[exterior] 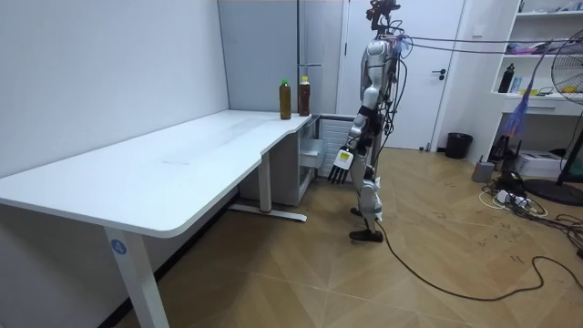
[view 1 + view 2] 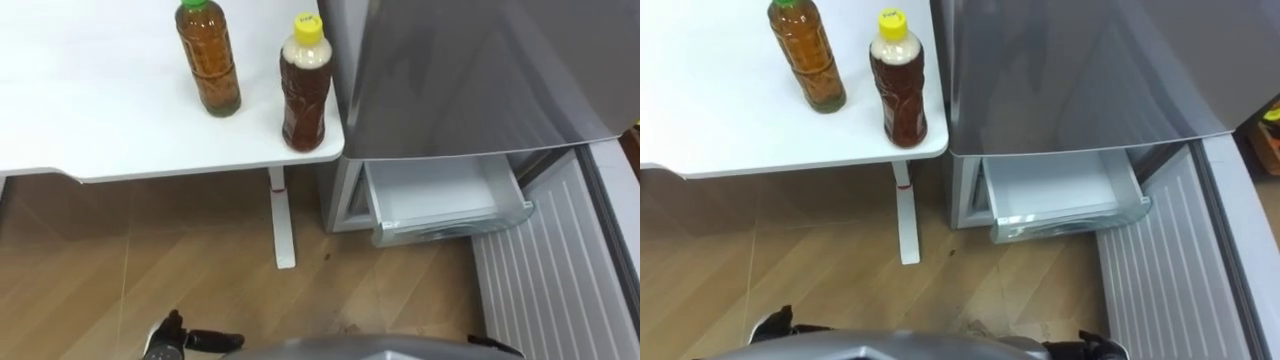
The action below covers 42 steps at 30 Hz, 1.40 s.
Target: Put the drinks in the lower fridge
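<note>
Looking at where things sit, the job's barely begun. Both drinks are on the white table [image 2: 100, 130], near its corner by the fridge [image 2: 470, 70]. The green-capped tea bottle [image 2: 208, 62] is further in and the yellow-capped bottle [image 2: 305, 90] is right at the edge. They're upright, near each other but not touching.

The prep side looks sorted. The lower fridge door [image 2: 550, 270] is swung wide open, and the pale drawer [image 2: 440, 195] is pulled out with nothing in it that I can see. So I'd say the opening part is done, and both bottles are left to grab, carry over and drop in, plus closing up after.

The robot stands facing the fridge with the table corner just off to its left, arms down at its sides.

The left hand [image 2: 185, 340] sits at the bottom edge of the eye views, low over the wood floor. Its fingers are stretched out loose, holding and touching nothing. In the room view a hand [image 1: 342, 162] hangs beside the hip with straight fingers. I think that's the same left hand, though from that angle I wouldn't swear to it.

The right hand [image 2: 1098, 346] is just a dark sliver at the bottom edge, so I can't tell its state. It's well away from both bottles either way.
</note>
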{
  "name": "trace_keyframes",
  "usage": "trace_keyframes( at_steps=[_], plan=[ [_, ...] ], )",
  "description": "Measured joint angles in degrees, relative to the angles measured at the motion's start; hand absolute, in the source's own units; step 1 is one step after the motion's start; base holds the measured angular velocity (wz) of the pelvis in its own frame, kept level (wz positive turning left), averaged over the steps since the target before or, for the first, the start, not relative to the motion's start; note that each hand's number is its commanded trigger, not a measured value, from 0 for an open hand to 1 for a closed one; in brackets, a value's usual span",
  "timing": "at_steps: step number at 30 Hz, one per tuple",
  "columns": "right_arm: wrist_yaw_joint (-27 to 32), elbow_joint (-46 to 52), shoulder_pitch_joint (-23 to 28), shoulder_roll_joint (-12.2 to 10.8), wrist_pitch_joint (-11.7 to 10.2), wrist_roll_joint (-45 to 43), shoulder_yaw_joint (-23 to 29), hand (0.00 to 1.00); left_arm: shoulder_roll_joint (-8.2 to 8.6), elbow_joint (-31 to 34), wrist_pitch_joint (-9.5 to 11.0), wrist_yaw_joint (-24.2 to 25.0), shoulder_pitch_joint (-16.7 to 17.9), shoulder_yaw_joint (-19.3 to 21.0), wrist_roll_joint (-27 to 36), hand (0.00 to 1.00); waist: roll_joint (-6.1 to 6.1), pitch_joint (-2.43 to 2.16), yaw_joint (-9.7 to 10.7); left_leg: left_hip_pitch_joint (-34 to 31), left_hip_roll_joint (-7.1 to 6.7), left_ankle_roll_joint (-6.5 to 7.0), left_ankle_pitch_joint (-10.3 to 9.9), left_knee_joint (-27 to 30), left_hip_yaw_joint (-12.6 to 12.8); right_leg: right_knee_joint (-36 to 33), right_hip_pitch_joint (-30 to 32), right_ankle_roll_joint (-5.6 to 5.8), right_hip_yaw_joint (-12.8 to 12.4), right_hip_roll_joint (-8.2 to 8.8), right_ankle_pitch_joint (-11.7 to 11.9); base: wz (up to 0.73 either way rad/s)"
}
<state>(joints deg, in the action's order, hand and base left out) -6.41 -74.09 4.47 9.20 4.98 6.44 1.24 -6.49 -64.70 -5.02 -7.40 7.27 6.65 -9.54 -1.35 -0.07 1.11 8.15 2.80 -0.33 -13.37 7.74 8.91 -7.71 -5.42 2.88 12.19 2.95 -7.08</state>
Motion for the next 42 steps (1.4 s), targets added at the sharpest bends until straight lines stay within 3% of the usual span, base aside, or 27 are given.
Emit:
trace_keyframes(
  at_steps=[3, 9, 16, 20, 23, 27, 30, 33, 38, 42],
  plan=[
    [0.33, 0.01, -0.03, 0.28, 0.22, 1.28, -0.46, 0.0, -0.08, -0.11, -1.22, -1.49, 0.34, -0.02, 3.35, 0.0, 0.32, 0.04, -0.16, 0.1, 0.02, 0.0, 0.0, -0.01, -0.08, 0.03, -0.17, 0.0, -0.12, -0.04, 0.0, 0.0],
    [0.64, -0.05, 0.1, 0.26, -0.02, 3.36, -0.53, 0.0, 0.04, -0.1, -1.03, -4.84, 2.78, 1.22, 16.55, 0.0, 0.34, 0.13, -0.12, 0.07, 0.01, 0.0, 0.0, -0.01, -0.94, 0.05, -0.49, 0.01, 0.56, 0.03, 0.0, 0.06],
    [-0.23, -0.09, 0.86, 0.59, -0.11, 2.72, 0.14, 0.0, -0.57, 0.38, 0.1, -7.87, 2.28, 8.21, 31.69, 0.0, 0.28, 0.19, -1.57, 0.38, 0.0, 0.0, 0.01, 0.18, -1.14, 0.04, -0.97, 0.06, 0.6, 0.06, -0.04, 0.01],
    [-0.37, 0.84, 1.89, 0.76, 0.06, 2.11, 0.15, 0.0, -1.1, 5.61, 0.42, -12.27, 2.32, 12.35, 45.24, 0.0, 0.39, 0.23, -2.95, 0.46, -0.02, -0.01, 0.0, 0.0, -0.93, 0.03, -0.96, 0.08, 0.43, 0.08, -0.06, -0.02],
    [-0.31, 1.02, 2.14, 0.95, 0.08, 0.4, 0.23, 0.0, -2.21, 8.94, 1.45, -15.91, 1.73, 14.03, 50.73, 0.0, 0.5, 0.23, -3.07, 0.5, -0.01, -0.01, 0.0, 0.08, -1.16, -0.04, -1.14, 0.07, 0.46, 0.08, -0.06, 0.01],
    [0.7, 1.19, 2.34, 1.54, 0.12, -4.31, 0.71, 0.0, -2.45, 15.7, 3.9, -22.6, 1.9, 15.65, 54.52, 0.0, 1.17, 0.24, -3.04, 0.49, -0.17, 0.0, 0.0, 0.11, -1.19, -0.06, -1.12, 0.07, 0.45, 0.2, -0.06, 0.0],
    [1.65, 0.97, 2.92, 1.63, 0.97, -7.1, 0.57, 0.0, -2.45, 24.3, 6.01, -28.42, 2.41, 15.53, 58.73, 0.0, 1.52, 0.21, -2.96, 0.7, -0.17, 0.01, 0.01, 0.55, -1.24, -0.07, -1.33, 0.09, 0.4, 0.2, -0.08, 0.0],
    [1.75, 1.45, 3.77, 1.72, 0.93, -9.1, -0.03, 0.0, -2.4, 29.31, 7.72, -32.37, 2.46, 15.51, 58.75, 0.0, 1.6, 0.19, -3.21, 1.11, -0.17, 0.02, 0.01, 0.39, -1.09, -0.22, -1.49, 0.1, 0.12, 0.19, -0.13, -0.03],
    [1.77, 2.63, 4.74, 1.82, 1.03, -11.83, -0.02, 0.0, -2.46, 39.11, 12.24, -40.46, 2.37, 15.77, 55.31, 0.0, 2.02, 0.04, -4.26, 1.44, -0.2, 0.04, 0.0, 0.0, -0.18, -1.09, -0.54, 0.06, -0.76, 0.2, -0.15, -0.15],
    [1.95, 2.38, 4.74, 1.8, 1.03, -12.92, -0.15, 0.0, -2.56, 45.3, 12.99, -44.14, 2.34, 15.79, 53.44, 0.0, 2.13, -0.09, -4.38, 1.47, -0.27, 0.05, 0.0, 0.02, -0.56, -1.04, -0.6, 0.06, -0.89, 0.19, -0.15, 0.01]
  ],
)
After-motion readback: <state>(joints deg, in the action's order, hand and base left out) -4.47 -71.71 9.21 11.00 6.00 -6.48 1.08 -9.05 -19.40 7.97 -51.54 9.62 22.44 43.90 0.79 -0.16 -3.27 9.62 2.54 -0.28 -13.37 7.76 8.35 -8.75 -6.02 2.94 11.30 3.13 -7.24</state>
